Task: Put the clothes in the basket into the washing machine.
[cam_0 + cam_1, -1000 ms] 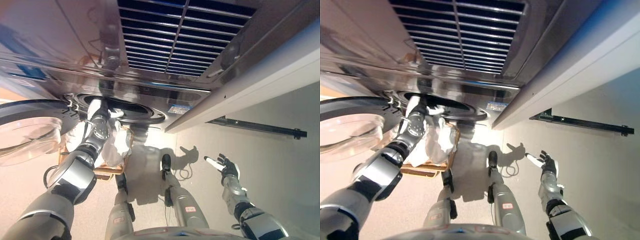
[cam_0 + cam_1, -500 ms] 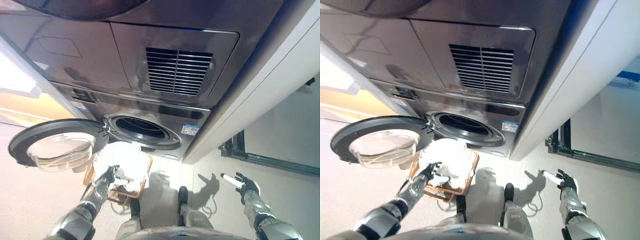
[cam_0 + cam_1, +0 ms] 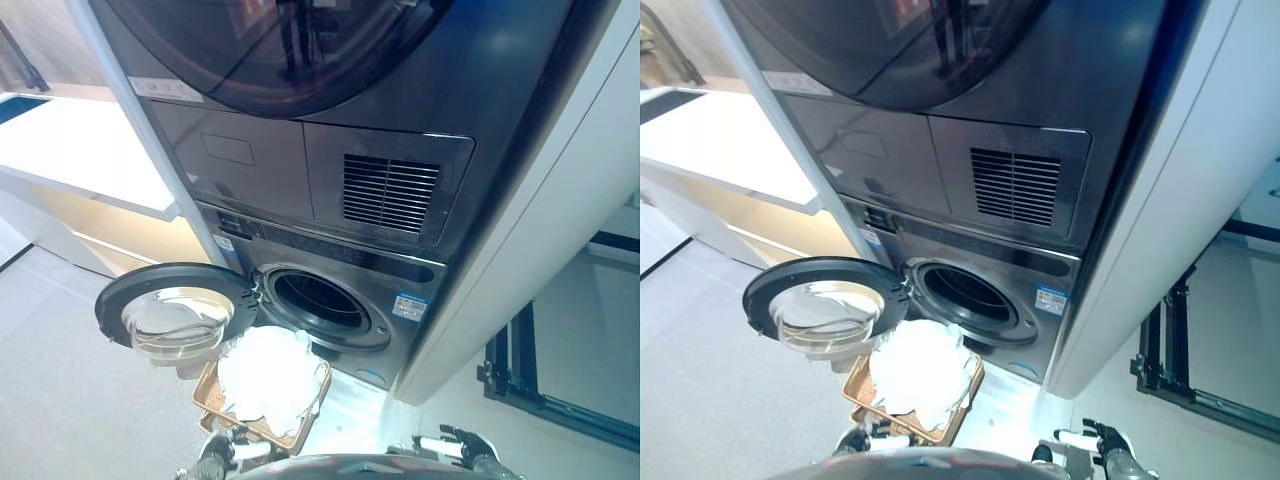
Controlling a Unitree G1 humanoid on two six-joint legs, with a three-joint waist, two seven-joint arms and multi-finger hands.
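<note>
A wicker basket (image 3: 204, 388) heaped with white clothes (image 3: 268, 374) stands on the floor in front of the washing machine (image 3: 330, 305). The machine's round drum opening is open and dark inside. Its glass door (image 3: 175, 316) is swung out to the left, beside the basket. My left hand (image 3: 214, 459) shows at the bottom edge, just on the near side of the basket; it is too small to tell how it is held. My right hand (image 3: 456, 446) is at the bottom edge to the right, open and empty, away from the basket.
A second machine with a dark round door (image 3: 280, 50) is stacked above the washer. A white counter (image 3: 80, 150) runs along the left. A white cabinet side (image 3: 560, 200) stands right of the machines, with a black metal frame (image 3: 560, 400) beyond it.
The camera has pulled back and up, so more of the machine stack now shows. My left hand has left the drum opening and pulled back to the near side of the basket. My right hand stays open.
</note>
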